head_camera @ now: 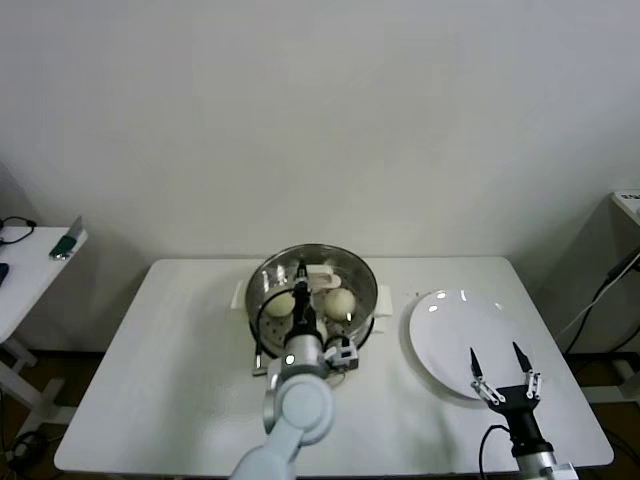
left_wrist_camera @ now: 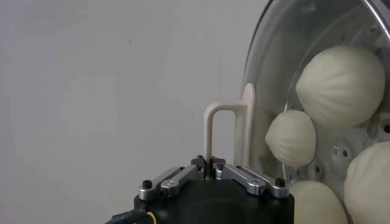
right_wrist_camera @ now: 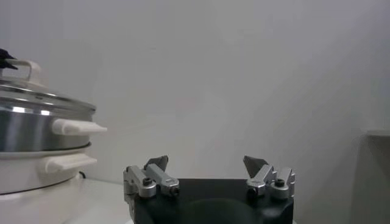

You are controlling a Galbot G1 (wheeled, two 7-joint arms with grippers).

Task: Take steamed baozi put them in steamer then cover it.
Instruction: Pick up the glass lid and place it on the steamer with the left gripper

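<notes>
The steamer point(head_camera: 312, 292), a shiny steel pot on a white base, stands at the back middle of the table. A glass lid point(left_wrist_camera: 274, 79) lies over it, and in the right wrist view the lid point(right_wrist_camera: 36, 97) sits level on the steamer point(right_wrist_camera: 33, 131). Through the glass I see several off-white baozi point(left_wrist_camera: 340, 85) on the perforated tray, three of them showing in the head view point(head_camera: 341, 300). My left gripper point(left_wrist_camera: 210, 163) is shut on the lid's white loop handle point(left_wrist_camera: 222, 122). My right gripper point(head_camera: 497, 360) stands open and empty over the near edge of the white plate point(head_camera: 445, 320).
The bare white plate lies right of the steamer. A low side table point(head_camera: 30, 262) with small items stands off to the left. A shelf edge point(head_camera: 628, 203) and cables are at the far right. The steamer's side handles point(right_wrist_camera: 76, 127) stick out towards the plate.
</notes>
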